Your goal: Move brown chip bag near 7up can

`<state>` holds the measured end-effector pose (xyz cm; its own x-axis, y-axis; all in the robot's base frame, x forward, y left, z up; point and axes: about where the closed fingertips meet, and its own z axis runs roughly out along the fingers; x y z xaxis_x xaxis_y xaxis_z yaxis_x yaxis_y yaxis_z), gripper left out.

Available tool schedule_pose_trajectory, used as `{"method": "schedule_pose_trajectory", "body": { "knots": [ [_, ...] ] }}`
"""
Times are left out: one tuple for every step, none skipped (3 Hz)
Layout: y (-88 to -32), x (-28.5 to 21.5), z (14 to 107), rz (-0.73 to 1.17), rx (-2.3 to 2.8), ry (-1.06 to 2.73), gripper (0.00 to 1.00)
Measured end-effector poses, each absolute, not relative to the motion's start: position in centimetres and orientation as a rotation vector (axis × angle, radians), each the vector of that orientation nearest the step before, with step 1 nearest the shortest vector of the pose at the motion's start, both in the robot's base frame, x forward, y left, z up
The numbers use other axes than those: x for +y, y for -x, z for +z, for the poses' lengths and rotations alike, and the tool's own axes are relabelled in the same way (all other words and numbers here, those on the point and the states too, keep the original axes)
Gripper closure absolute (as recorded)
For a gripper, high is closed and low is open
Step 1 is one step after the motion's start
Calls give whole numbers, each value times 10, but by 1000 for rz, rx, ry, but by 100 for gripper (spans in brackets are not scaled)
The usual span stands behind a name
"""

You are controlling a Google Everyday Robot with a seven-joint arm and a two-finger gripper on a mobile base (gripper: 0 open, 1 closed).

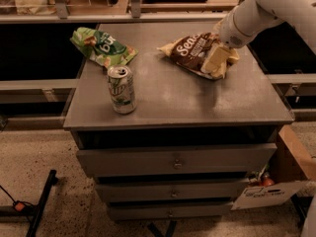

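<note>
The gripper [216,61] sat at the right end of the brown chip bag [190,49], whether clamped or apart I could not tell, the bag lying lengthwise left to right on the desk's [197,100] far right, the 7up can [121,89] well apart at near left.

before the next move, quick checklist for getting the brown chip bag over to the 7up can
1. claw at the right end of the brown chip bag: ok
2. bag gripped: cannot tell
3. 7up can upright, front left: ok
4. green chip bag behind the can, off the path: ok
5. cabinet top between bag and can free: ok
6. bag near can: not ok, it lies back right
</note>
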<state>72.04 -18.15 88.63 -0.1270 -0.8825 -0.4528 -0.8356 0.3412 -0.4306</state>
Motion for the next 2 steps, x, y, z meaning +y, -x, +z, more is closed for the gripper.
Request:
{"method": "schedule_pose_trajectory", "body": {
  "knots": [
    [-729, -181, 870, -114, 2072, 1503, 41],
    [-734, -185, 861, -138, 2176, 1487, 64]
  ]
}}
